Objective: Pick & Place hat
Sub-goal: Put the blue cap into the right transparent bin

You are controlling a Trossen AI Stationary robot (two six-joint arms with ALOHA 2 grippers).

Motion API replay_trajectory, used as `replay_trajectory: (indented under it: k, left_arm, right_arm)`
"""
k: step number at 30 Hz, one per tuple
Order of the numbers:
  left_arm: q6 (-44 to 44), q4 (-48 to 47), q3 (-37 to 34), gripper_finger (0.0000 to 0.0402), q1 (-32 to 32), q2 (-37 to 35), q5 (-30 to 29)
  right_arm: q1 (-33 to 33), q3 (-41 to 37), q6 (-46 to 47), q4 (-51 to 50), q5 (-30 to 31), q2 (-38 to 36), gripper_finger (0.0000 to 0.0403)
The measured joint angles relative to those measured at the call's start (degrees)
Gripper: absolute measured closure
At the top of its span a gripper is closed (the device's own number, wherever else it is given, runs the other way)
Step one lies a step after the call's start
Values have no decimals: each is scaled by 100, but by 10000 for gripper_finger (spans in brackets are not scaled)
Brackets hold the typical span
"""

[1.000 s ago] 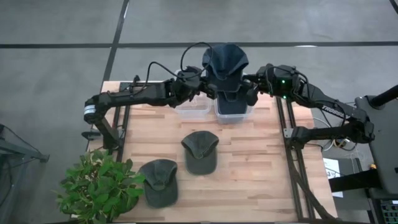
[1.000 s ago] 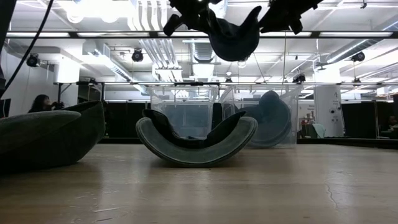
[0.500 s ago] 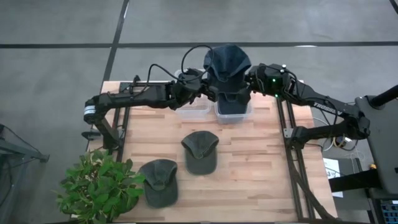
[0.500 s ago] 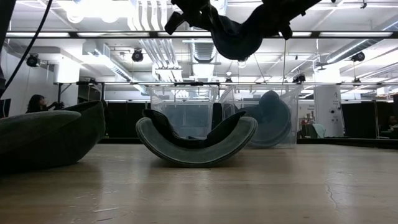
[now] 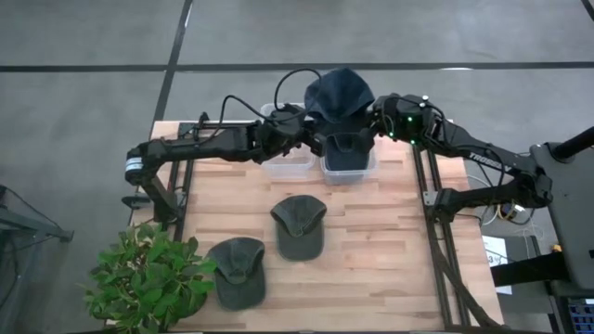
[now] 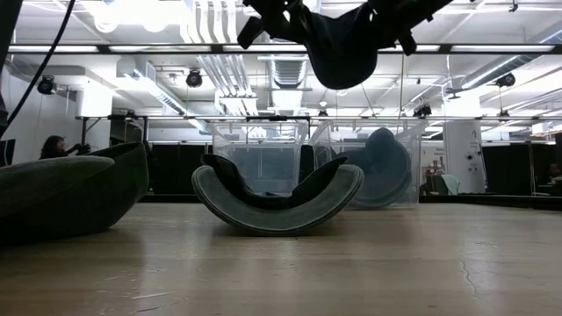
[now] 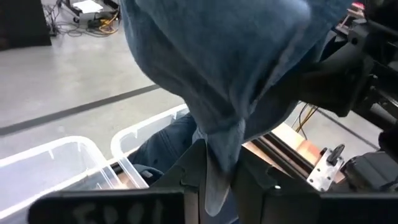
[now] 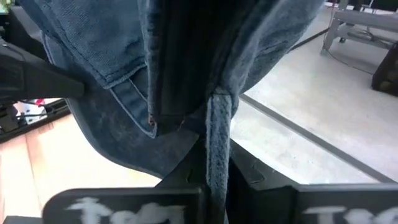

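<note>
We hold the blue hat (image 5: 339, 93) up high, right over the bin (image 5: 347, 167).
Our right fingers (image 5: 371, 121) pinch one side and our left fingers are loosening on the other; the bin lies straight below on the bench (image 5: 390, 250).

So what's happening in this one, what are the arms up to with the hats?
The right arm holds one dark blue fabric cap in the air above two clear plastic bins at the table's far edge. The right end effector pinches a fold of it, and the left end effector is loosening around another. The right-hand bin already holds blue fabric. Two grey-green caps lie on the wooden table, waiting, beside a leafy potted plant.
</note>
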Motion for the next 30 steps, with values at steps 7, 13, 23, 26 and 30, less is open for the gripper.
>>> replay_trajectory:
  k: [7,13,23,26,30]
  left_arm:
    - [796,-509,25,345,12,-303,-52]
    - [809,-1638,-28,344,22,-809,-587]
    - [358,-2611,-667,344,4,-1635,-961]
    - [239,-2231,-1258,344,0,-1975,-959]
    - [94,-1435,-2171,344,0,-2485,-907]
  right_arm:
    - [-33,0,431,-542,466,-134,392]
    - [-253,-2,1165,-903,374,-163,393]
    - [-844,-4,2428,-1669,-1033,194,392]
    - [-854,-4,2673,-1676,-1119,279,392]
    - [-863,-4,3006,-1838,-1141,414,391]
